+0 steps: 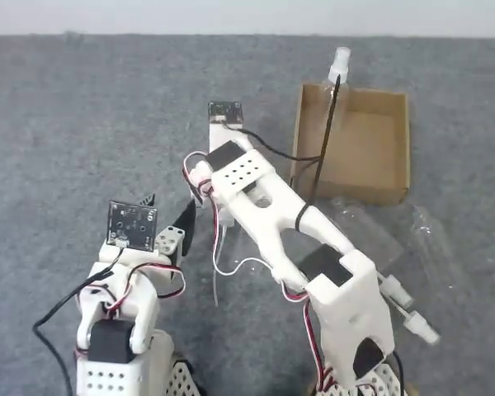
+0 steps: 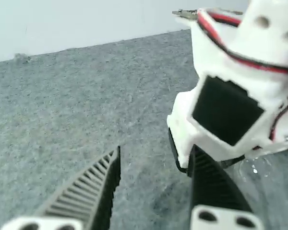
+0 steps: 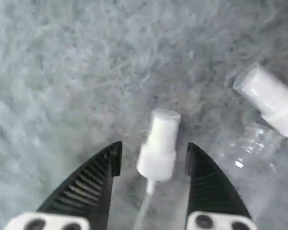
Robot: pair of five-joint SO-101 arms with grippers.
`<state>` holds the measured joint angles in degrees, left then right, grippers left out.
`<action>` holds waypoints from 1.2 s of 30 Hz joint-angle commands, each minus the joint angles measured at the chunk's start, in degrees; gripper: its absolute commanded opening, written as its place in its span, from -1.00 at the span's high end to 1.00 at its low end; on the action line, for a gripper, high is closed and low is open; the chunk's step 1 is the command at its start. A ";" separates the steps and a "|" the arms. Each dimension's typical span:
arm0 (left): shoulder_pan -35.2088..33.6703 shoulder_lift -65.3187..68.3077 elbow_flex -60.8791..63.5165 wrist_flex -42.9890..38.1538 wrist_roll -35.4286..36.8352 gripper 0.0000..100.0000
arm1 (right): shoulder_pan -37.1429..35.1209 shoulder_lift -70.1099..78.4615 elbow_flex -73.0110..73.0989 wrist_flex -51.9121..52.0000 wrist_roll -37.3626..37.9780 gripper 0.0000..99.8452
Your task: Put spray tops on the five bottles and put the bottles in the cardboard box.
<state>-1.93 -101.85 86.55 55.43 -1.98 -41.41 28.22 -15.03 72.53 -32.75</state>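
Note:
My right gripper [image 3: 153, 145] hovers open just above the grey carpet. A loose white spray top [image 3: 158, 143] with its thin dip tube lies between the fingers, untouched. Beside it lies a clear open bottle [image 3: 252, 143] with another loose white spray top [image 3: 273, 103] by its mouth. The cardboard box [image 1: 394, 148] sits at the back right, and one capped bottle [image 1: 337, 78] stands in its far-left corner. More clear bottles [image 1: 433, 243] and spray tops [image 1: 396, 290] lie to the right of the right arm [image 1: 264, 202]. My left gripper [image 2: 156, 163] is open and holds nothing, close beside the right arm.
The right arm's white body [image 2: 230, 96] stands directly in front of the left gripper. Open grey carpet [image 1: 91, 115] stretches to the left and back. A black cable [image 1: 322, 157] runs across the box's left wall.

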 commanded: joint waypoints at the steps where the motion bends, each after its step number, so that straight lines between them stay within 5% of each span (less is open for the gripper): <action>1: -0.18 -0.79 -2.68 -0.97 -0.09 0.59 | 1.54 -9.01 -4.22 5.93 10.90 0.76; 7: -0.09 -0.70 -2.86 -0.79 -0.09 0.59 | 5.58 -20.26 -4.13 12.18 31.47 0.93; 16: 4.13 6.42 -8.92 3.52 -0.44 0.58 | 20.79 -34.07 -3.52 30.73 49.67 0.93; 26: 11.25 45.80 -28.35 1.93 -3.34 0.58 | 52.09 -41.98 10.20 28.53 65.76 0.78; 36: 11.25 82.55 -49.45 0.62 -0.70 0.59 | 62.90 -42.33 29.54 9.45 72.44 0.67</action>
<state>9.41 -31.08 46.02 57.45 -4.35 18.99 -11.43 11.34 88.18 38.02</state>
